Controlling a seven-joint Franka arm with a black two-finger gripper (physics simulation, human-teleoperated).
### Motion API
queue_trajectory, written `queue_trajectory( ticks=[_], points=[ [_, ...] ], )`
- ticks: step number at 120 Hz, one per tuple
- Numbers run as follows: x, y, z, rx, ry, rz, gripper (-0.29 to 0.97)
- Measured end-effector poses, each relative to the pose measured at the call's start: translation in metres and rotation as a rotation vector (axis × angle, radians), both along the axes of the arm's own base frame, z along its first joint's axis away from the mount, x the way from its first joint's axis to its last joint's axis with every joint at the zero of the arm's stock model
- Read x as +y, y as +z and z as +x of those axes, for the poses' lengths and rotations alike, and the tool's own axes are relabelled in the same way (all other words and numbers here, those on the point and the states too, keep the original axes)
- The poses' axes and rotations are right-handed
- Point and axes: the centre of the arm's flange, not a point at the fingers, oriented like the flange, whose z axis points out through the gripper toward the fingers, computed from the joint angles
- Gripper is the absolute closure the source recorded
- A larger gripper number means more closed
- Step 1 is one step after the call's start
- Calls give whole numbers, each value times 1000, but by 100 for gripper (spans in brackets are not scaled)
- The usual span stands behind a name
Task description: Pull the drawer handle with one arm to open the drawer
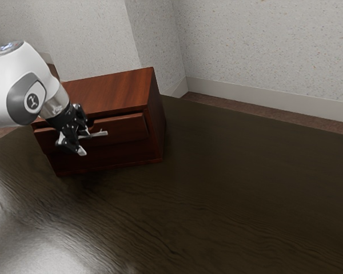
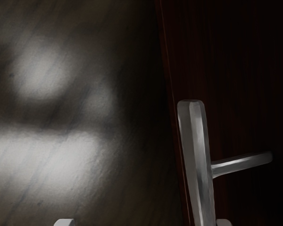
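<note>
claw state: released. in the wrist view the two fingertips (image 2: 65, 222) stand wide apart, and the claw (image 1: 82, 141) grips nothing.
task thing: the handle (image 2: 196, 160), a pale metal bar held off the drawer (image 1: 123, 128) front by a short post (image 2: 240, 162).
handle, relative to claw: between the open fingers but not centred. it lies just beside the drawer-side finger and well apart from the outer one. i cannot tell whether the near finger touches it.
handle long axis: runs straight ahead from the hand, across the line joining the two fingertips, so closing would pinch it across its thin dimension.
drawer front, relative to claw: beyond the handle on the near-finger side. that finger appears to sit in the gap between bar and wood.
open side: the dark table (image 1: 217, 200) lies past the outer finger, with nothing in the way there.
drawer state: in the exterior view the front looks flush with the cabinet (image 1: 114, 85), or barely out. i cannot tell which, so i count the opening as not yet done.
step in hand (judgement): hooked on the handle, the pull about to start.
key relation for next move (judgement): the pull runs from the drawer-side finger toward the outer finger, square to the bar. the finger behind the bar would carry the load, with or without closing.
risk (judgement): a pull off that line may let the bar slide along the finger and slip free at its end.
</note>
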Motion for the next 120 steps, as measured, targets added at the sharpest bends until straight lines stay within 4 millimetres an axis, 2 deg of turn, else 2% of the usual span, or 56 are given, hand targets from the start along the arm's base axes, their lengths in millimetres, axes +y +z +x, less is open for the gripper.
queue_trajectory(
  ticks=[22, 42, 66, 120],
  points=[
    [-7, -4, -8, 10, 0, -3, 37],
    [-14, 4, -20, 5, 3, 8, 37],
    [-17, -1, -30, 16, 12, 0, 37],
    [-31, 0, -50, 21, 15, 5, 37]
  ],
)
